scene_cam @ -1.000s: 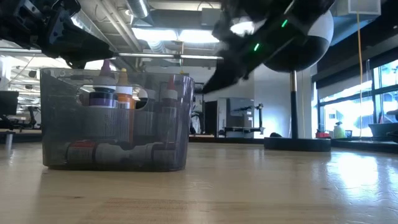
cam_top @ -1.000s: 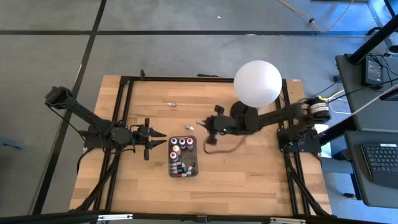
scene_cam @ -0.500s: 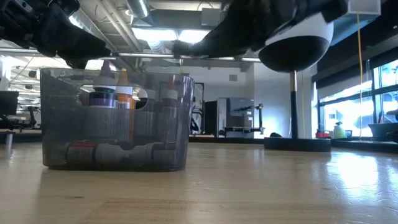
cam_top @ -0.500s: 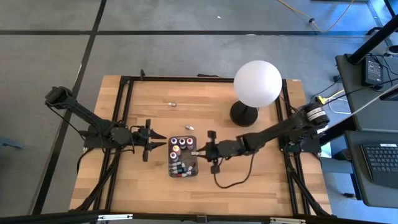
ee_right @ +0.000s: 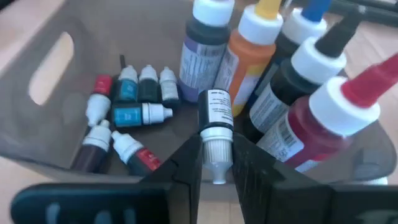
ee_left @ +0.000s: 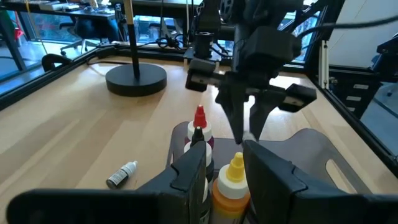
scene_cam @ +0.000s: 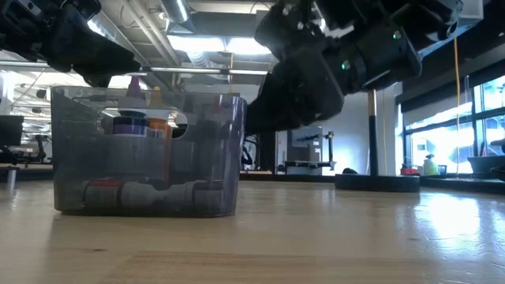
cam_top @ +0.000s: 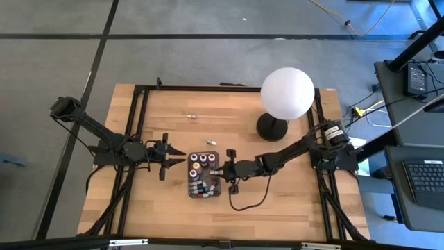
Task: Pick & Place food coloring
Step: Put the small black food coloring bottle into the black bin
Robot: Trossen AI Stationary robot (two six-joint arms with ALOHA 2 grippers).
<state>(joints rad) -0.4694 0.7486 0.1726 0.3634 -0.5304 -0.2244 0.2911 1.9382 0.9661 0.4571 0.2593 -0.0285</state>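
The dark grey tray (cam_top: 204, 196) sits mid-table, holding tall dropper bottles (ee_right: 268, 43) standing upright and several tiny ones (ee_right: 134, 115) lying on its floor. My right gripper (cam_top: 220, 169) comes down over the tray's right side, shut on a tiny dark bottle with a white cap (ee_right: 214, 112). My left gripper (cam_top: 171, 159) waits open just left of the tray, its fingers (ee_left: 193, 168) higher than the tray's rim. Two more tiny bottles (cam_top: 212, 142) (cam_top: 192, 115) lie on the wood beyond the tray. My right gripper pinches the tiny bottle between its two fingers (ee_right: 186, 165) at its white cap end (ee_right: 216, 146). The dark labelled body sticks out past the fingertips, along the fingers. The gripper comes slanting down from the table's right. The bottle is being lowered into the tray's inside.
The white globe lamp (cam_top: 287, 92) on its black base (cam_top: 272, 128) stands at the far right. A cable (cam_top: 253, 203) loops below the right arm on the near side. The black frame rails (cam_top: 139, 125) run along the table's edges. Bare wood lies near and right of the tray.
My right arm has swung from beside the lamp base toward the table's near-left, to the tray's right side. It has then sunk lower over the tray, staying shut. The left arm has kept still.
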